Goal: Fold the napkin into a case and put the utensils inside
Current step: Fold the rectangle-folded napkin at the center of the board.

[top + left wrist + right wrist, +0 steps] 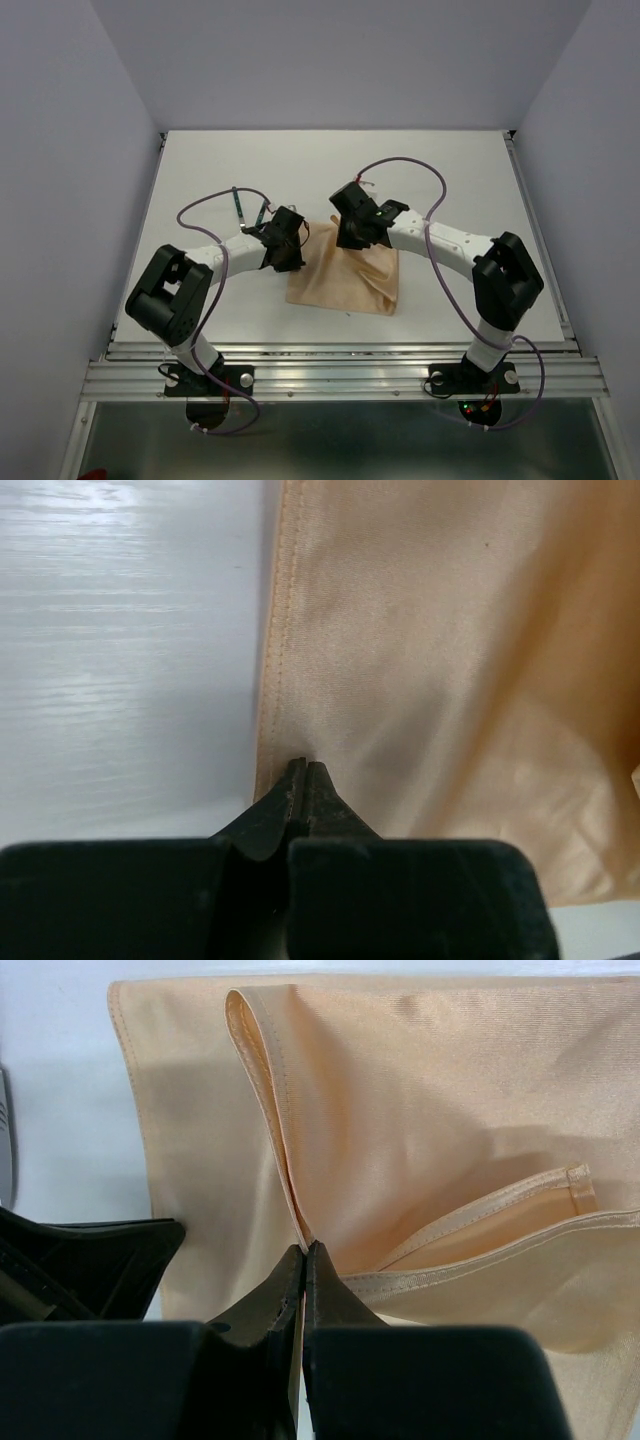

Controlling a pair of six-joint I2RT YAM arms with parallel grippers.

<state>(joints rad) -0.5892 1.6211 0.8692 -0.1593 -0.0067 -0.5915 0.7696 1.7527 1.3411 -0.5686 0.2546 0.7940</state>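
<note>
Right gripper [304, 1250]: jaws pressed together, with a thin line of peach cloth caught between them. They pinch the napkin [430, 1110] where a hemmed edge folds up and runs down into the tips. The lifted flap stands off the layer beneath, and a second hemmed fold slants away to the right of my fingers. Left gripper [305, 768]: jaws likewise closed tip to tip, set on the same cloth just inside its stitched side hem. The satin puckers slightly into the tips, so I read this as a pinch on a small bit of fabric. White table [120, 630] lies just beyond that hem. From above, my two grippers sit near each other on the napkin, the left partway down its left edge and the right nearer the middle, both arms bent inward. The napkin lies mid-table as a rumpled, roughly square patch, creased toward its right side. The utensils [241, 208], thin and dark-handled and too small to count, lie on the table beyond my left gripper, apart from the cloth. A purple cable [400, 162] loops over each arm.
</note>
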